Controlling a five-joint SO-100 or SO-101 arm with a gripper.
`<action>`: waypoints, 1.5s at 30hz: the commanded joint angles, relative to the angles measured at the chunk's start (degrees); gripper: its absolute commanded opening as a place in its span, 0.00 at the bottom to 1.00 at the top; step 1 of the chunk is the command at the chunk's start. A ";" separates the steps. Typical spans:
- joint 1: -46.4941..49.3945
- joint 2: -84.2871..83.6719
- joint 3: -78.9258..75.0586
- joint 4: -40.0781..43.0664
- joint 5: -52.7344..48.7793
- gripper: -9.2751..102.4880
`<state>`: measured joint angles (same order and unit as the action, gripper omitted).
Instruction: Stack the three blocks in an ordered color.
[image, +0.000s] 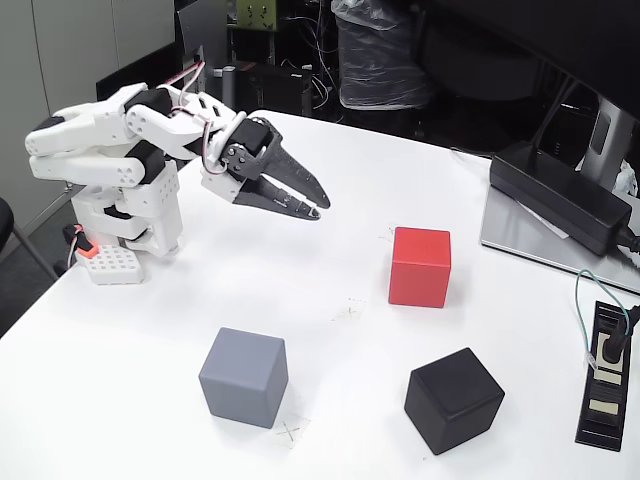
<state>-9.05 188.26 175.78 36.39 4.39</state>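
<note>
Three cubes rest apart on the white table (300, 290) in the fixed view. The red block (420, 266) stands right of centre. Nearer the front edge, the grey block (244, 377) is at the left and the black block (453, 399) at the right. The white arm is folded at the back left, and its gripper (316, 207) hovers above the table, pointing right toward the red block and well short of it. The dark fingers (290, 182) lie nearly together with nothing between them.
A black power adapter (560, 196) lies on a monitor base at the right rear. A black power strip (603, 372) with a plugged cable sits at the right edge. The arm's white base (130, 225) stands at the left edge. Dark clutter sits behind the table.
</note>
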 joint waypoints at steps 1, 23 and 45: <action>0.62 -0.09 -3.87 0.18 -0.79 0.22; 19.51 -0.44 -40.78 31.29 -23.55 0.31; 35.68 -50.01 -65.83 37.97 -37.18 0.31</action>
<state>25.58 144.05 114.35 74.18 -30.32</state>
